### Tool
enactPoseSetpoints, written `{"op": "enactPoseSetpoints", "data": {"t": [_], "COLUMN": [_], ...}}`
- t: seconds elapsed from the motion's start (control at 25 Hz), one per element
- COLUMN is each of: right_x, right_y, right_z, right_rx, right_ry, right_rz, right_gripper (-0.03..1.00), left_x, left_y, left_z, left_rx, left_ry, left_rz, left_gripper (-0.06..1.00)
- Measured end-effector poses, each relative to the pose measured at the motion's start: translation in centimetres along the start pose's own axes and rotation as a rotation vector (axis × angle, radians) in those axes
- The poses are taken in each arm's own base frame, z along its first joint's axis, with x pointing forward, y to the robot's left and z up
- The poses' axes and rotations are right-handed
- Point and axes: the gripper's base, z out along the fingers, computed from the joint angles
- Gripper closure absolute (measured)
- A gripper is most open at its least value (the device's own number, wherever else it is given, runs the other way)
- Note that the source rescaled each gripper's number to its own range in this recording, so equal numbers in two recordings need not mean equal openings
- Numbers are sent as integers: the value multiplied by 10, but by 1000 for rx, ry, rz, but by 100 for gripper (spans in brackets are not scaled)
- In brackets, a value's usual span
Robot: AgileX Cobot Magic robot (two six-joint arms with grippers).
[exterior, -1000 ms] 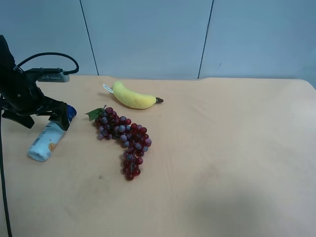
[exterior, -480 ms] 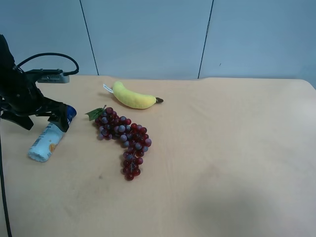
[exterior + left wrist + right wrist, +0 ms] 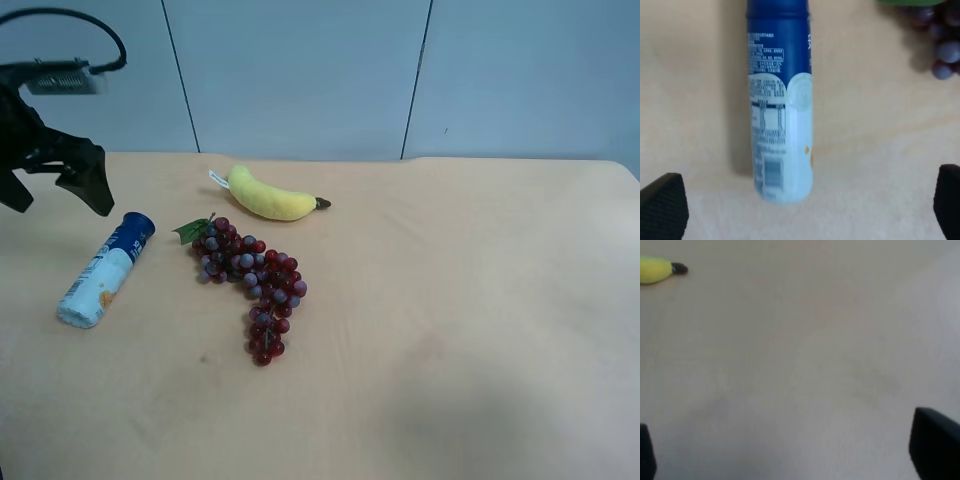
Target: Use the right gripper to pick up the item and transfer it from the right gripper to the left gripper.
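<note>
The item (image 3: pixel 105 270), a slim bottle with a dark blue cap and a white lower part, lies on its side on the tan table near the left edge of the exterior high view. My left gripper (image 3: pixel 55 195) hangs above and behind it, open and holding nothing. In the left wrist view the item (image 3: pixel 781 105) lies lengthwise below the left gripper (image 3: pixel 805 212), well apart from both black fingertips (image 3: pixel 662 205). The right gripper (image 3: pixel 790 452) is open over bare table, with only its fingertips (image 3: pixel 935 445) showing. It is out of the exterior high view.
A bunch of red-purple grapes (image 3: pixel 250 280) lies just right of the item, and its berries (image 3: pixel 935 30) show in the left wrist view. A yellow plush banana (image 3: pixel 270 197) lies behind the grapes; its tip (image 3: pixel 655 269) shows in the right wrist view.
The left gripper, which stood low at the item's cap end, has lifted up and back, away from it. The item stays lying on the table.
</note>
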Motion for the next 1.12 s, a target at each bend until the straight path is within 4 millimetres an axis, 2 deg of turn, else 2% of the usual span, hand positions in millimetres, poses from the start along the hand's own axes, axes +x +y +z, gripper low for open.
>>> {"op": "enactPoseSetpoints", "data": {"t": [0.28, 0.48, 0.76, 1.12], "right_x": [0, 0, 0, 0], "right_y": [0, 0, 0, 0], "right_z": [0, 0, 0, 0], "right_rx": [0, 0, 0, 0], "right_ry": [0, 0, 0, 0], "right_rz": [0, 0, 0, 0], "right_gripper": [-3, -3, -3, -3], "left_x": [27, 51, 84, 128], "left_y": [-10, -17, -24, -28], "left_z": [-73, -113, -155, -197], "left_rx": [-10, -17, -32, -91], "left_ry": [-128, -204, -310, -471], "left_rz": [18, 31, 30, 8], "left_gripper": [-5, -5, -5, -5]}}
